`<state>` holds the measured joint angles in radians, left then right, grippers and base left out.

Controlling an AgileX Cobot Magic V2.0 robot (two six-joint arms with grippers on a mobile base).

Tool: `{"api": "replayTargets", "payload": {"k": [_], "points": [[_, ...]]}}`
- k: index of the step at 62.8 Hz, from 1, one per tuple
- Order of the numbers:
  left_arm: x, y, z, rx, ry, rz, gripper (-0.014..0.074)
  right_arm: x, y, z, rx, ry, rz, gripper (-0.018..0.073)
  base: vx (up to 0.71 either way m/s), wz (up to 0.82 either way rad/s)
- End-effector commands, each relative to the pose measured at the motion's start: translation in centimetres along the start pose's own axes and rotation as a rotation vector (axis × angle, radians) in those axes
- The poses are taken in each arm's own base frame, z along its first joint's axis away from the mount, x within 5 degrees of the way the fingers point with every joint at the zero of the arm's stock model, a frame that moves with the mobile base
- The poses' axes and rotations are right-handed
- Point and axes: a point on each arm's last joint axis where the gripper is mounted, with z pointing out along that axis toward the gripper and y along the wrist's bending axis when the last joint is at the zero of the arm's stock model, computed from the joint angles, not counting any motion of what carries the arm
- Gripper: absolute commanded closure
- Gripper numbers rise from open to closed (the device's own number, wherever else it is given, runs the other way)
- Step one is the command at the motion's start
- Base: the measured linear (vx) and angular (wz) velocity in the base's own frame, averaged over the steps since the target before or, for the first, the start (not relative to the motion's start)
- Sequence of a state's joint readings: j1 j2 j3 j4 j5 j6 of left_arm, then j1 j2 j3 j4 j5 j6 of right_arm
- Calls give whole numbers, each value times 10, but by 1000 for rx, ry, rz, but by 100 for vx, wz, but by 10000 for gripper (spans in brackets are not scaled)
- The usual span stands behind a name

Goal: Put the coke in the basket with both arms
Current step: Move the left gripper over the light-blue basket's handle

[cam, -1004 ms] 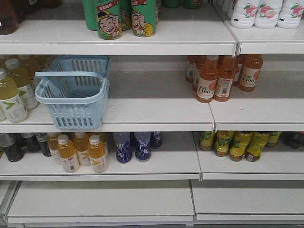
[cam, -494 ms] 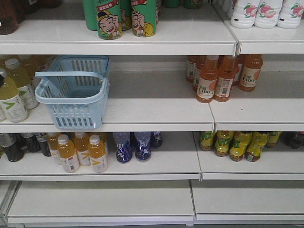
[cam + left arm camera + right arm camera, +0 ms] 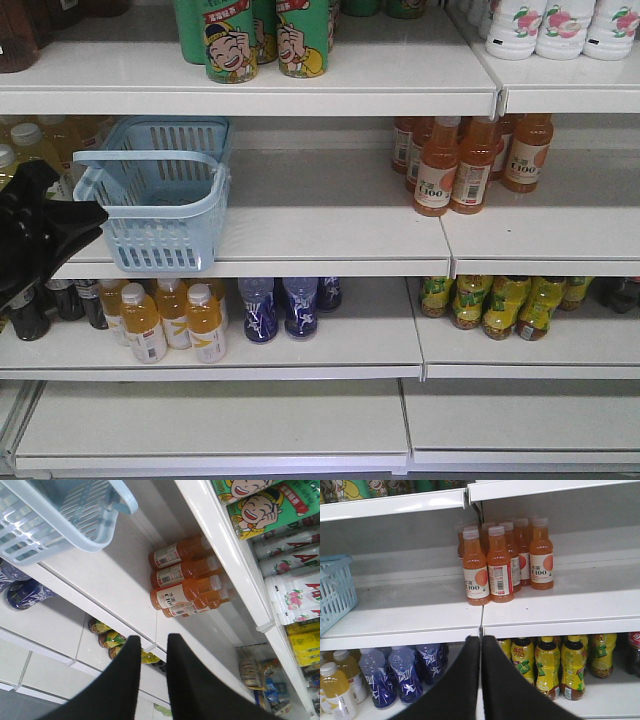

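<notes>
Two black tapered left fingers point(image 3: 131, 670) are hovering slightly parted, gripping nothing, just left of one light blue slotted plastic basket point(image 3: 160, 235) that is sitting on the white middle shelf point(image 3: 320, 225). At least six smooth orange C100 bottles point(image 3: 500, 565) with white caps are standing clustered further right. Two right fingers point(image 3: 495, 680) are pressing together, holding nothing. One coke point(image 3: 633, 645), red-labelled and dark, is showing at the lower shelf's far right edge, mostly cut off, well apart from the basket.
</notes>
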<state>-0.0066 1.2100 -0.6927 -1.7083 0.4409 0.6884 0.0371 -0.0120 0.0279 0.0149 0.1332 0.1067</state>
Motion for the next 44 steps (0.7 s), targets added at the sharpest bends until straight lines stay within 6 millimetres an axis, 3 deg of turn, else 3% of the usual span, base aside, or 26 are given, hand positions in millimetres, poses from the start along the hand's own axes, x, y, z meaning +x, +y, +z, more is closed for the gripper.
{"api": "replayTargets", "payload": {"k": [1, 11, 21, 35, 44], "points": [[-16, -26, 11, 107, 7, -37, 431, -2, 0, 0, -8, -73, -13, 564, 0, 0], [-35, -39, 43, 149, 50, -30, 428, -2, 0, 0, -8, -73, -13, 564, 0, 0], [-41, -25, 64, 91, 53, -56, 412, -2, 0, 0, -8, -73, -13, 564, 0, 0], [-43, -18, 70, 54, 32, -74, 387, -2, 0, 0, -8, -73, -13, 564, 0, 0], [-46, -12, 73, 14, 2, -144, 315, -2, 0, 0, -8, -73, -13, 564, 0, 0]]}}
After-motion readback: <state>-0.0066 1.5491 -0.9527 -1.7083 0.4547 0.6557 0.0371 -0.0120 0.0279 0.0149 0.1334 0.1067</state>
